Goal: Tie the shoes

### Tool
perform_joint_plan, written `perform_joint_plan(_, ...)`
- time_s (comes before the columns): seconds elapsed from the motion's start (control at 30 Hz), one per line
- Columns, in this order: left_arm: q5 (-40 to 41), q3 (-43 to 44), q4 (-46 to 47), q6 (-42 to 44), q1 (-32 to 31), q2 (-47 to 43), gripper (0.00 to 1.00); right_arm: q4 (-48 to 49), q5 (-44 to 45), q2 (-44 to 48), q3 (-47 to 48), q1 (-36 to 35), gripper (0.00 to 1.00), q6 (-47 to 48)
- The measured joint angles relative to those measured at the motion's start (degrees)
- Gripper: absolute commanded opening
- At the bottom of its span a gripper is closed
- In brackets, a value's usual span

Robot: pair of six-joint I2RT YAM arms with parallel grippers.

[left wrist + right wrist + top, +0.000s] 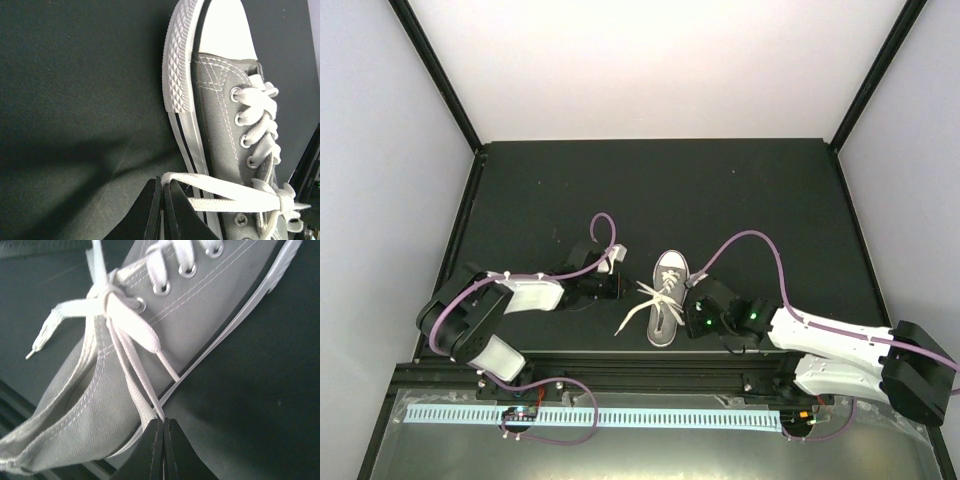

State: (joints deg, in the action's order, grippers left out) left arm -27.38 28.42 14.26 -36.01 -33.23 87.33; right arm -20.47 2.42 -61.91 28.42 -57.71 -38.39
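A small grey canvas shoe (670, 272) with a white sole and toe cap lies on the black table (660, 190), toe pointing away from the arm bases. Its white laces (650, 297) are crossed into a knot over the tongue. My left gripper (626, 288) is at the shoe's left side, shut on a lace loop (225, 186) pulled taut out to the left gripper (164, 182). At the shoe's right side near the heel my right gripper (688, 318) is shut on another lace loop (134, 367), which runs down the shoe (95, 410) to the right gripper (164, 421).
A loose lace end (625, 325) trails toward the table's near edge, seen also as the loose lace end (42, 337). A metal rail (620, 415) runs along the front by the arm bases. Purple cables (760, 245) arc over both arms. Pale walls enclose the table.
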Motion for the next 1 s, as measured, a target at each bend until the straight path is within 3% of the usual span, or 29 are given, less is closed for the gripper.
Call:
perform_joint_plan(0.37,-1.53,1.51,0.04,2.29,0.55,2.82,0.02,4.85,-8.81,0.46,-4.52,0.28,0.02,1.81)
perform_joint_plan(0.4,-1.88,1.51,0.28,2.64,0.55,2.84,0.02,5.18,-9.11,0.50,-4.79,0.28,0.08,1.81)
perform_joint_plan(0.43,-2.43,1.51,0.68,3.04,0.55,2.84,0.02,5.31,-9.38,0.57,-4.92,0.33,0.20,1.75)
perform_joint_plan(0.57,-4.44,1.49,1.20,5.53,0.46,2.84,0.02,3.74,-10.36,3.26,-4.96,1.20,0.37,1.22)
perform_joint_plan(0.67,-5.60,1.44,1.25,7.19,-0.13,2.82,0.02,2.91,-11.19,7.32,-4.98,5.38,0.63,1.62)
perform_joint_plan(0.8,-6.25,1.18,1.27,8.61,-0.90,2.71,0.02,3.23,-13.40,11.78,-5.05,11.54,0.77,2.05)
perform_joint_plan(0.87,-6.34,1.01,1.25,8.94,-0.98,2.67,0.01,4.50,-14.86,12.41,-5.38,13.31,0.77,2.16)
perform_joint_plan(1.0,-6.36,1.01,1.46,9.01,-1.03,2.67,0.01,8.81,-17.75,10.49,-7.50,14.62,0.66,1.75)
